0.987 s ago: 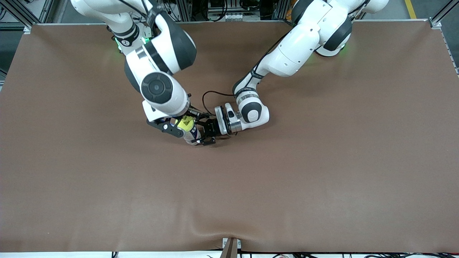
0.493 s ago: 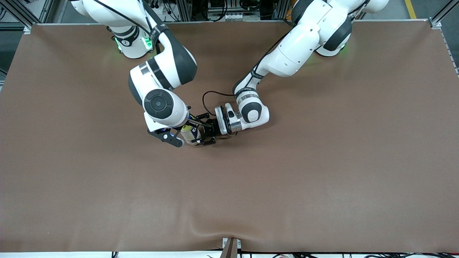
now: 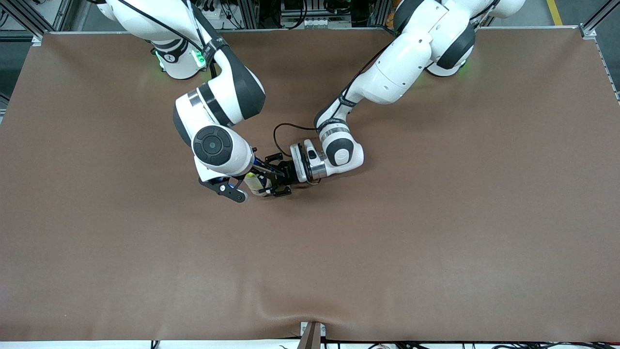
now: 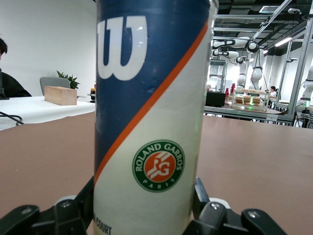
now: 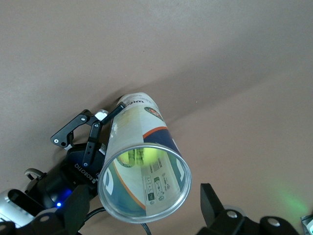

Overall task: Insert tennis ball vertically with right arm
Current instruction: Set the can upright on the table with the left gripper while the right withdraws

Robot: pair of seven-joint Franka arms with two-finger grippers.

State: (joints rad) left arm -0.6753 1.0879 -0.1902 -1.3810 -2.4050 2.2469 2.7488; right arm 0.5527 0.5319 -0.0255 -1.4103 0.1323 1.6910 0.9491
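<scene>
Tennis ball can [image 5: 143,164]: a clear tube with a blue, white and orange Wilson label and a green Roland Garros roundel; it stands upright on the brown table [image 3: 436,232], about midway between the two arms' ends, with its mouth open upward.
Can's contents: a yellow-green tennis ball [image 5: 139,156] sits low inside the tube, seen down through the open mouth in the right wrist view; the printed label shows through the wall beside it.
Tennis ball, place: inside the can, free of both grippers.
Left gripper [image 3: 274,179]: level with the can near the table, its black clawed fingers [image 5: 73,128] clamped on the tube's lower part, one on each side; the left wrist view shows the label filling the frame between the finger bases.
Right gripper [image 5: 142,215]: hangs straight over the can's open mouth, its jaws spread wide with one finger on each side of the rim and nothing between them.
Table: covered in a plain brown mat, with a slight wrinkle at the edge nearest the front camera.
</scene>
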